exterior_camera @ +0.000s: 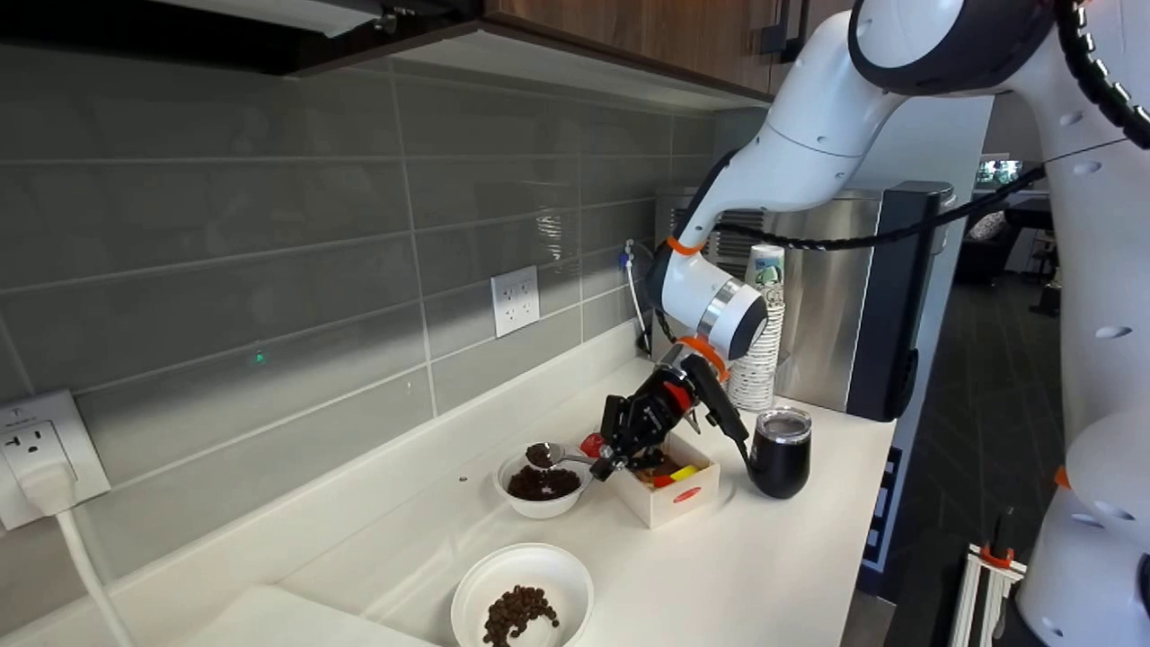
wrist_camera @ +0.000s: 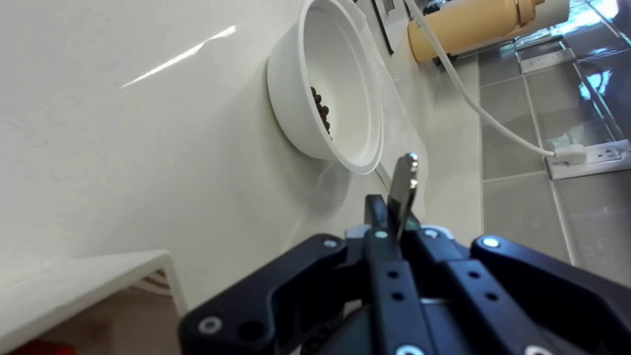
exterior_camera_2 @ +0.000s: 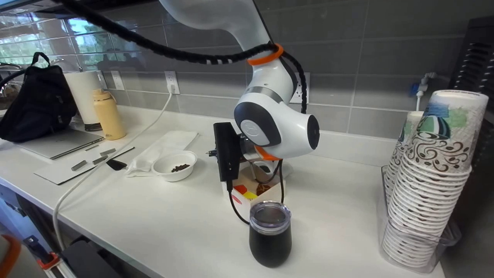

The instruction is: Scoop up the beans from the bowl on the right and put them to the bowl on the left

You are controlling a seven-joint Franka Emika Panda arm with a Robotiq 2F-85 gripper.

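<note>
My gripper [exterior_camera: 605, 463] is shut on a metal spoon [exterior_camera: 571, 458], whose scoop carries dark brown beans [exterior_camera: 539, 456]. The scoop is over the right bowl [exterior_camera: 539, 510], a small white one with a dark heap of beans [exterior_camera: 544, 483] inside. I cannot tell whether the scoop touches that heap. In the wrist view, part of the spoon's metal [wrist_camera: 404, 185] sticks up between the fingertips; its scoop and the right bowl do not show there. The left bowl [exterior_camera_2: 175, 177], also white, holds a smaller patch of beans [exterior_camera: 517, 614] and stands apart from the gripper.
Right beside the gripper is an open white box [exterior_camera: 674, 505] with colourful items. A black tumbler [exterior_camera: 780, 463] stands close to the box, and stacked paper cups [exterior_camera_2: 424, 193] are farther off. The tiled wall [exterior_camera: 503, 386] runs along the counter. A white napkin [exterior_camera_2: 162, 148] lies near the left bowl.
</note>
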